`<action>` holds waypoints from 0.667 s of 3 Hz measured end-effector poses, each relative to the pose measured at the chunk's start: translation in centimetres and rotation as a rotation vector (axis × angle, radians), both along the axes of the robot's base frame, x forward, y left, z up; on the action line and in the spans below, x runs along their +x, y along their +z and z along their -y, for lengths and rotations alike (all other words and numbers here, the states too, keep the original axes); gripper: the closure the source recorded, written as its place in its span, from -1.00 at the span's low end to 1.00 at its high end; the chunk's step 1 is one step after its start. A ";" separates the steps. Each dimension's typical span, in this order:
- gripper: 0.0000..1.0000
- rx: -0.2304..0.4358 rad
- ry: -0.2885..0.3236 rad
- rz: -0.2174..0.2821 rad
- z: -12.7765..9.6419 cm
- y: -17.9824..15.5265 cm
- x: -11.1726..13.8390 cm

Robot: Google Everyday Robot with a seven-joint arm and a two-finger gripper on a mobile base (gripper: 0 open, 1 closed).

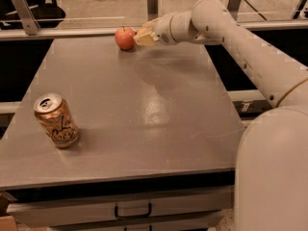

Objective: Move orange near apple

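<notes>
The red apple (125, 37) sits at the far edge of the grey table (134, 105), left of centre. My gripper (145, 36) reaches in from the right at the end of the white arm (216, 23). It is low over the table, right beside the apple on its right, touching or almost touching it. A pale yellow-tan patch shows at the gripper's tip. No orange shows as a separate round fruit anywhere on the table; the orange is partly visible between the gripper's fingers.
An orange-tan drink can (56, 120) with script lettering stands upright near the table's front left. A rail with posts (152, 4) runs behind the far edge. A drawer handle (132, 210) is below the front edge. The robot's white body (272, 177) fills the lower right.
</notes>
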State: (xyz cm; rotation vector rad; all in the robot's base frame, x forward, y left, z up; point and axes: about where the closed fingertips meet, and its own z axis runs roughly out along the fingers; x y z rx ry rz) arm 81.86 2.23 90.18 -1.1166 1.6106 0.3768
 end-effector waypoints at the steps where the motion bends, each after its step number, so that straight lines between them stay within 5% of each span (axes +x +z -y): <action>1: -0.30 -0.007 0.007 -0.032 -0.8 -1.3 0.3; 2: -0.77 -0.002 0.022 -0.052 -2.0 -2.0 0.7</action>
